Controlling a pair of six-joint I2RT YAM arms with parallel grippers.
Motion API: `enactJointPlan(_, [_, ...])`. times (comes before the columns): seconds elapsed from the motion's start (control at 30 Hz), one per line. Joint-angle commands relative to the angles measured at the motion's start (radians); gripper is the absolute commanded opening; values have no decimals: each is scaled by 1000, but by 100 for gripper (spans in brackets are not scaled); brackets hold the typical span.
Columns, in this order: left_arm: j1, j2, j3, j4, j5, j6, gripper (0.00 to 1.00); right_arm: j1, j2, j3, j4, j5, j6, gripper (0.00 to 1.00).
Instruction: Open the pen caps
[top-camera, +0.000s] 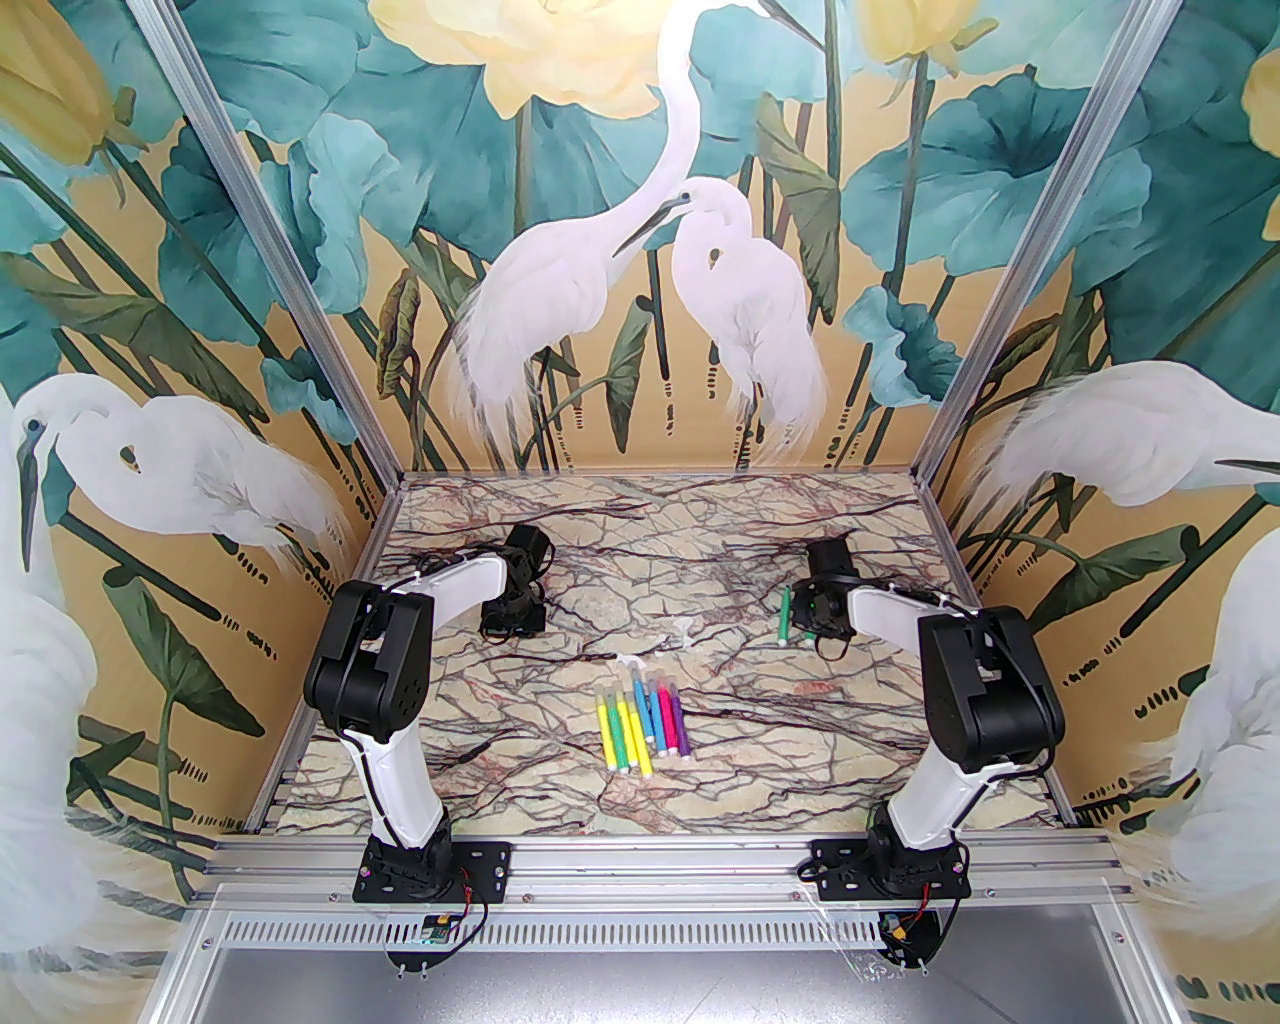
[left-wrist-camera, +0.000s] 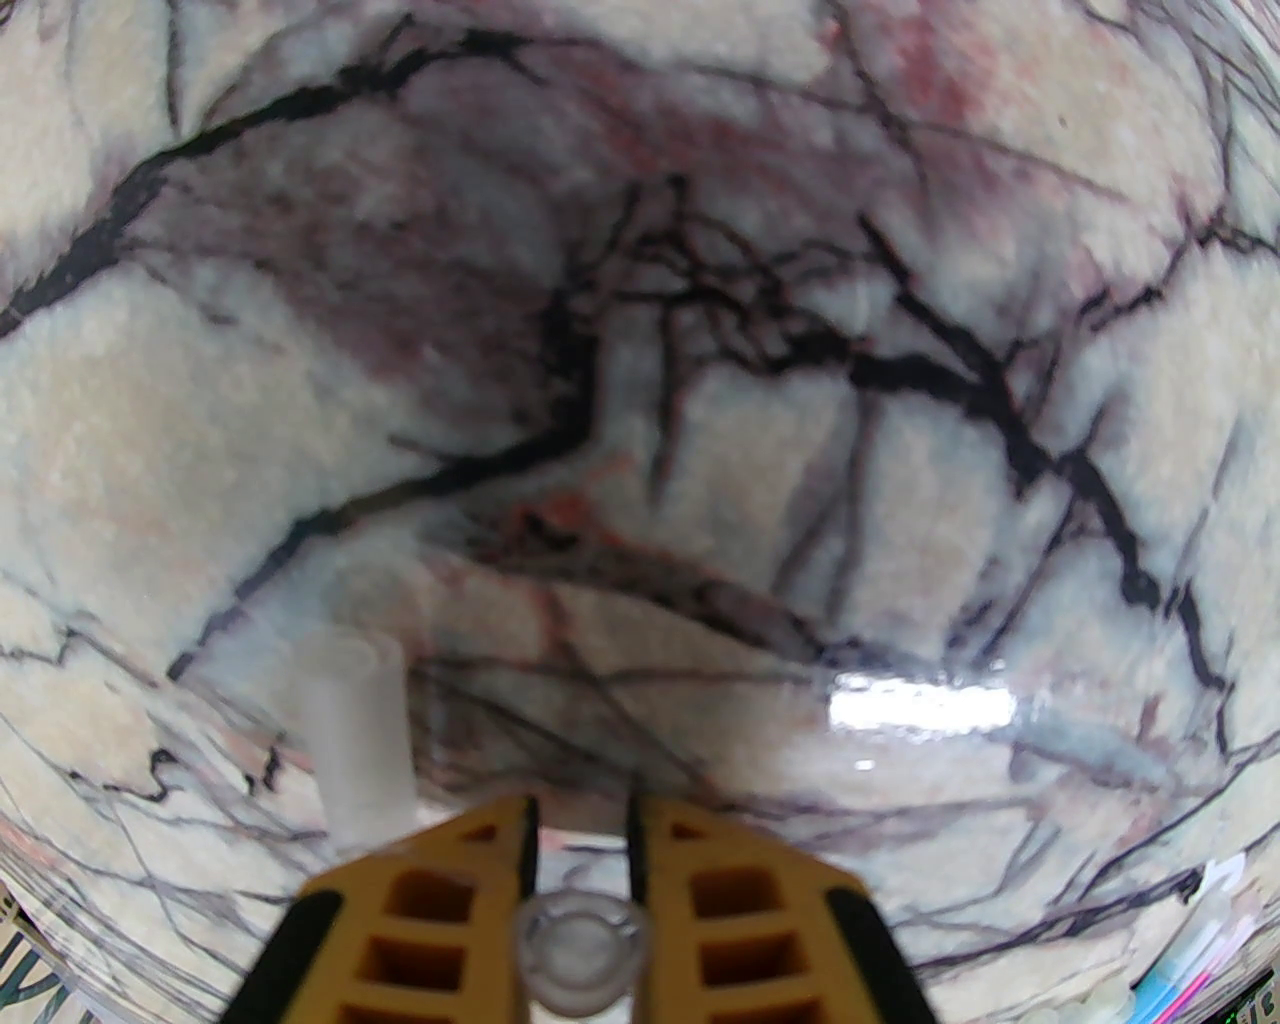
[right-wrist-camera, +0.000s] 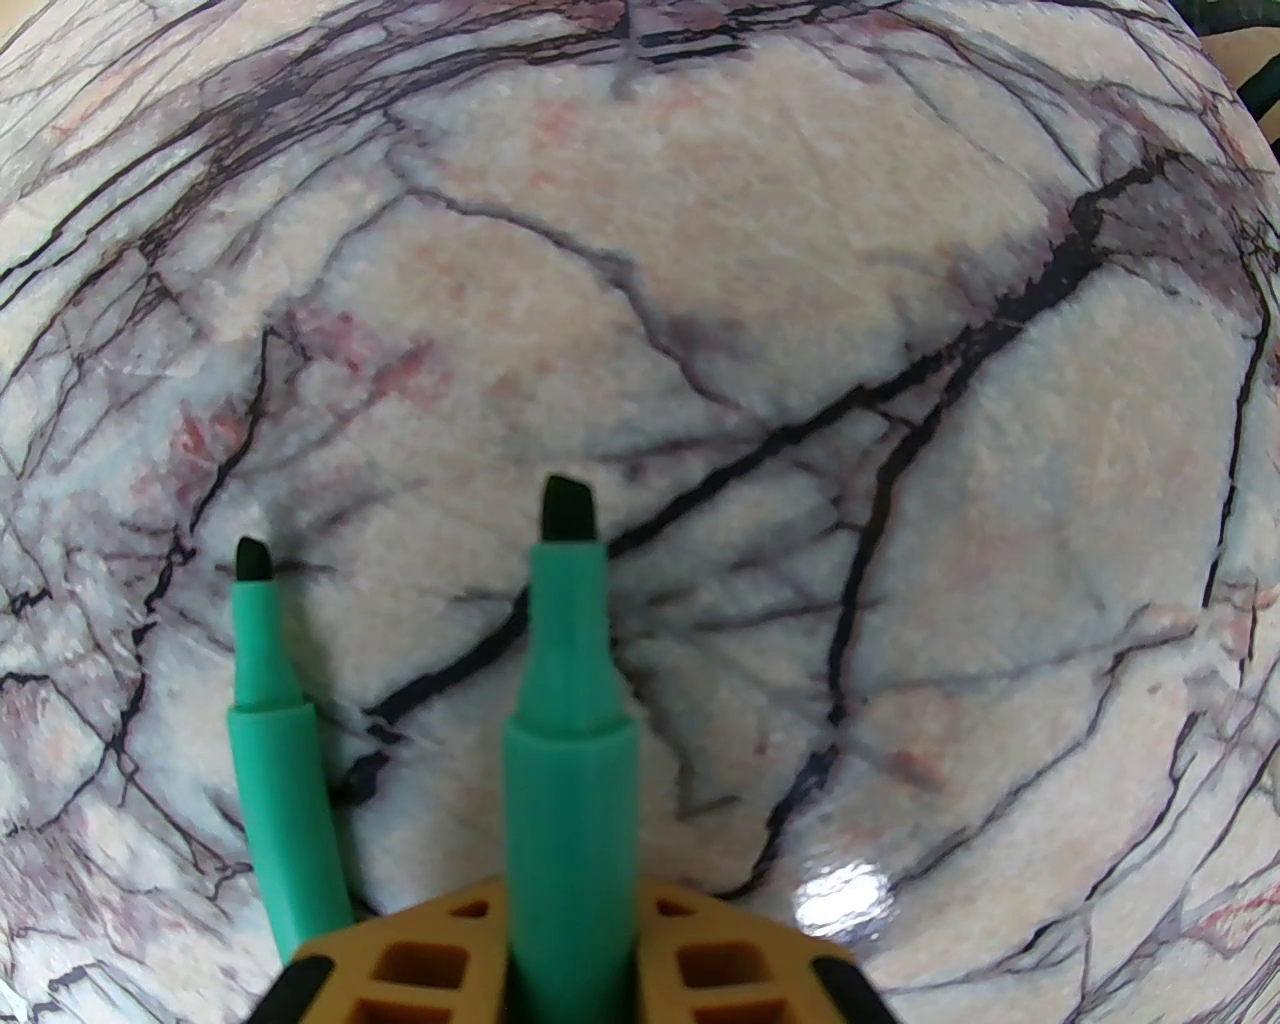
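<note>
In the left wrist view my left gripper (left-wrist-camera: 580, 815) is shut on a clear pen cap (left-wrist-camera: 580, 950), seen end-on between the yellow fingers. A second clear cap (left-wrist-camera: 355, 740) lies on the marble just left of the fingers. My right gripper (right-wrist-camera: 570, 900) is shut on an uncapped green pen (right-wrist-camera: 570, 720), its dark tip pointing away from me. Another uncapped green pen (right-wrist-camera: 272, 740) lies on the table to its left, also seen from above (top-camera: 785, 615). Several capped pens (top-camera: 640, 725) lie in a row at the table's middle, with two loose caps (top-camera: 683, 630) behind them.
The marble table (top-camera: 500, 790) is walled by patterned panels on three sides. From above, the left gripper (top-camera: 515, 600) sits at the back left and the right gripper (top-camera: 822, 610) at the back right. An aluminium rail (top-camera: 640, 860) runs along the near edge.
</note>
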Motion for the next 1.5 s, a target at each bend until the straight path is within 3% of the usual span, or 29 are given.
enactJointPlan(0.0, [8,30,12,-23,20,10,18,-2,37,25,3,-18,15,24])
enactJointPlan(0.6, [9,27,24,-39,39,3,27,-3,1,44,-47,-11,11,35])
enactJointPlan(1.07, [8,-127,43,-75,113,-10,40,4,-140,40,-119,-30,-28,44])
enactJointPlan(1.23, [8,-217,17,-52,167,-11,45,49,-222,27,-161,-46,-58,47])
enactJointPlan(1.47, [7,-392,-124,83,257,-23,60,175,-300,28,-269,-105,-129,49])
